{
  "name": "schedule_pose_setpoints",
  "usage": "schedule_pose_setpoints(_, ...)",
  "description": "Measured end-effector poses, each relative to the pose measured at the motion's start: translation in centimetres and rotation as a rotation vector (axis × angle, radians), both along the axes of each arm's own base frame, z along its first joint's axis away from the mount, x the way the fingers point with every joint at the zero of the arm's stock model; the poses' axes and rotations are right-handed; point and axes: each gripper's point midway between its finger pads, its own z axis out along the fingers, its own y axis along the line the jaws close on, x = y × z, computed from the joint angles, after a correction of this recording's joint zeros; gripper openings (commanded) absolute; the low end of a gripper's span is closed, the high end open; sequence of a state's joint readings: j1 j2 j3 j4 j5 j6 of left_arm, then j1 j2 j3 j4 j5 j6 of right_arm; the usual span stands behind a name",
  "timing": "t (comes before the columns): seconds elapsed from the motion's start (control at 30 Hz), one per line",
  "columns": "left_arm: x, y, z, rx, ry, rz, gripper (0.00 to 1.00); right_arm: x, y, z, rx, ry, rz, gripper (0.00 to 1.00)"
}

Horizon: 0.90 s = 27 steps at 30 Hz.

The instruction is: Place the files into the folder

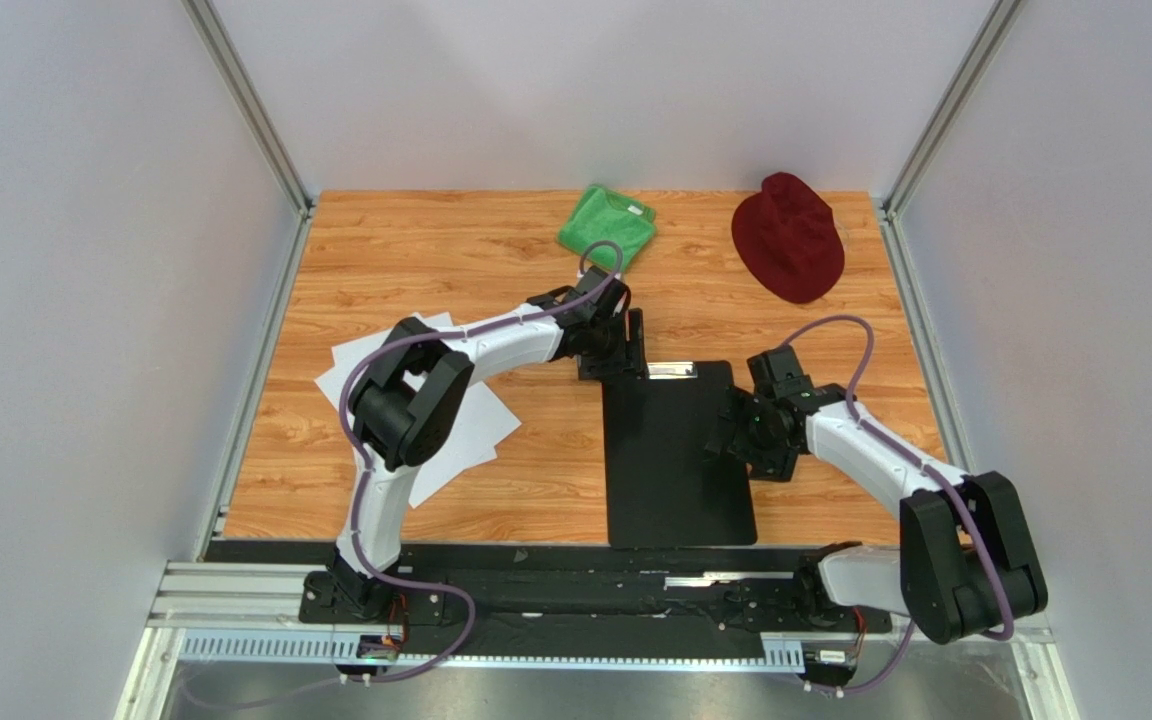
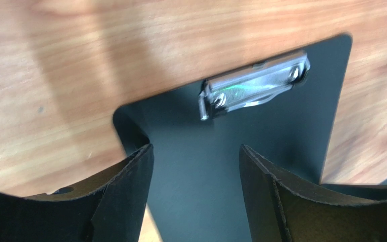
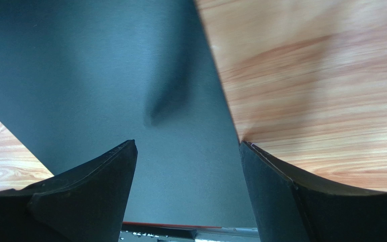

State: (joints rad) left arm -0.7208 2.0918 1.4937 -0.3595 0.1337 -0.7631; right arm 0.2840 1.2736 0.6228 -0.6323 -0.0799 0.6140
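The folder [image 1: 680, 465] is a flat black board lying in the middle of the table, with its silver clip [image 1: 672, 369] at the far short edge. The files [image 1: 480, 425] are white sheets lying to its left, partly under the left arm. My left gripper [image 1: 620, 353] is open and empty over the folder's far left corner; the left wrist view shows the folder [image 2: 261, 131] and clip [image 2: 253, 83] beyond the gripper [image 2: 196, 148]. My right gripper [image 1: 732, 435] is open and empty over the folder's right edge, which also shows in the right wrist view [image 3: 104, 75], under the gripper [image 3: 186, 143].
A green cloth [image 1: 608, 222] lies at the back centre. A dark red hat [image 1: 788, 236] lies at the back right. Metal frame posts and grey walls bound the wooden table on the left, right and back.
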Motion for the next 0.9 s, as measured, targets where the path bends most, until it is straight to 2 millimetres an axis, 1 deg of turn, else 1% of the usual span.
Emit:
schedule_pose_setpoints(0.07,0.4,-0.7,0.0,-0.028,0.01,-0.004,0.71,-0.1,0.8,0.0,0.004,-0.005,0.019,0.8)
schedule_pose_setpoints(0.13,0.9,-1.3,0.1,-0.054,0.021,-0.013,0.71,-0.2,2.3,0.0,0.047,-0.015,0.027,0.8)
schedule_pose_setpoints(0.2,1.9,-2.5,0.3,-0.099,0.037,-0.032,0.67,-0.2,4.6,0.4,0.134,-0.043,0.04,0.8)
schedule_pose_setpoints(0.23,2.3,-2.9,0.3,-0.116,0.043,-0.04,0.67,-0.3,6.3,0.6,0.197,-0.061,0.052,0.81)
schedule_pose_setpoints(0.3,3.3,-3.8,0.4,-0.153,0.053,-0.063,0.66,-1.0,8.5,1.1,0.285,-0.07,0.075,0.81)
schedule_pose_setpoints(0.33,3.6,-4.0,0.6,-0.162,0.057,-0.079,0.67,-1.5,9.3,1.3,0.321,-0.069,0.089,0.83)
schedule_pose_setpoints(0.4,4.3,-4.0,0.9,-0.151,0.053,-0.1,0.71,-2.5,9.8,2.0,0.341,-0.074,0.11,0.87)
schedule_pose_setpoints(0.43,4.6,-3.7,1.1,-0.138,0.046,-0.11,0.72,-2.7,9.6,2.6,0.337,-0.099,0.121,0.9)
schedule_pose_setpoints(0.5,4.8,-2.7,1.4,-0.094,0.029,-0.123,0.75,-2.0,8.5,4.2,0.291,-0.199,0.131,0.91)
schedule_pose_setpoints(0.57,4.7,-1.4,2.6,-0.061,0.012,-0.128,0.77,-0.7,7.0,6.1,0.21,-0.316,0.151,0.89)
schedule_pose_setpoints(0.6,4.6,-0.7,3.6,-0.057,-0.002,-0.128,0.79,0.3,6.4,7.2,0.169,-0.368,0.159,0.86)
schedule_pose_setpoints(0.63,4.3,0.2,5.1,-0.061,-0.031,-0.13,0.79,1.3,6.0,8.2,0.129,-0.415,0.171,0.84)
schedule_pose_setpoints(0.7,2.7,2.1,8.4,-0.073,-0.077,-0.133,0.79,3.3,5.6,9.4,0.052,-0.475,0.217,0.8)
schedule_pose_setpoints(0.73,2.1,2.7,9.9,-0.085,-0.104,-0.132,0.78,4.1,5.6,9.5,0.016,-0.477,0.239,0.79)
schedule_pose_setpoints(0.77,1.4,3.7,11.8,-0.103,-0.146,-0.127,0.76,5.4,5.6,9.9,-0.032,-0.485,0.267,0.77)
schedule_pose_setpoints(0.8,0.4,4.8,13.9,-0.124,-0.187,-0.123,0.76,6.9,5.6,10.2,-0.076,-0.491,0.292,0.7)
schedule_pose_setpoints(0.83,-0.5,5.4,15.4,-0.149,-0.222,-0.12,0.75,8.8,5.8,10.1,-0.124,-0.488,0.328,0.7)
schedule_pose_setpoints(0.87,-1.6,6.0,16.8,-0.184,-0.257,-0.122,0.75,10.1,6.0,9.9,-0.157,-0.481,0.368,0.67)
schedule_pose_setpoints(0.9,-2.9,6.4,17.7,-0.217,-0.283,-0.13,0.74,11.7,6.3,9.6,-0.188,-0.472,0.414,0.64)
